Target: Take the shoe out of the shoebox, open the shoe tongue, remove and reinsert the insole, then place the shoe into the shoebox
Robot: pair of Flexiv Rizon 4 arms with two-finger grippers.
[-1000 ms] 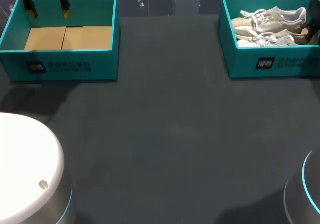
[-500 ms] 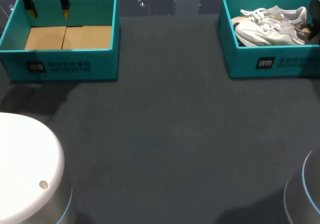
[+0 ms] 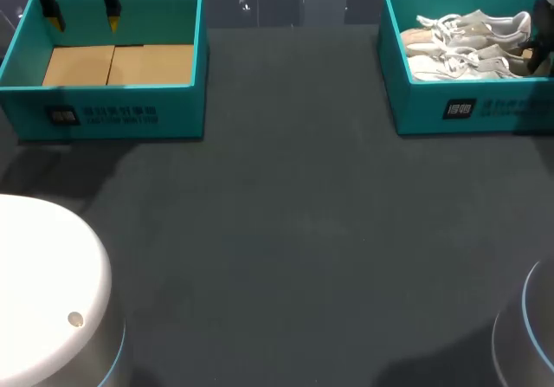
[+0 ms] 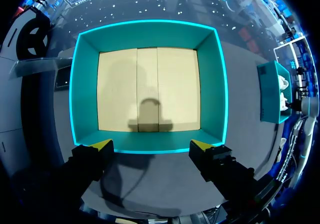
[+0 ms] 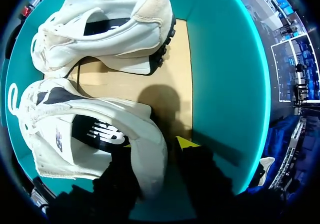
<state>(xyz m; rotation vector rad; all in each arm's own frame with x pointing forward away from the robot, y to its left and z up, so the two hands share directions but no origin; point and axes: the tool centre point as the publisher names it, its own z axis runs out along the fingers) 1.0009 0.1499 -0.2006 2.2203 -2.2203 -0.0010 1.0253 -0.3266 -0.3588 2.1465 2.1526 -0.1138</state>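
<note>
Two white shoes lie side by side in the teal shoebox (image 3: 459, 110) at the far right. My right arm (image 3: 545, 23) hangs over that box's right end. In the right wrist view my right gripper (image 5: 156, 144) straddles the heel of the nearer shoe (image 5: 100, 108), one finger inside the collar and one outside; a slight gap shows, so it is open. The other shoe (image 5: 125, 8) lies ahead of it on the cardboard floor. My left gripper (image 3: 84, 22) hangs open above the back wall of an empty teal box (image 3: 112, 114), with nothing between its fingers (image 4: 102, 145).
The dark tabletop (image 3: 294, 231) stretches between the two boxes. A white round robot base (image 3: 43, 292) fills the near left corner and a grey one (image 3: 528, 335) the near right. The right box's wall (image 5: 225, 73) stands close beside my right gripper.
Half a second ago the nearer shoe was tipped up in the right box; now it lies flat again beside the other one. The left arm has not moved.
</note>
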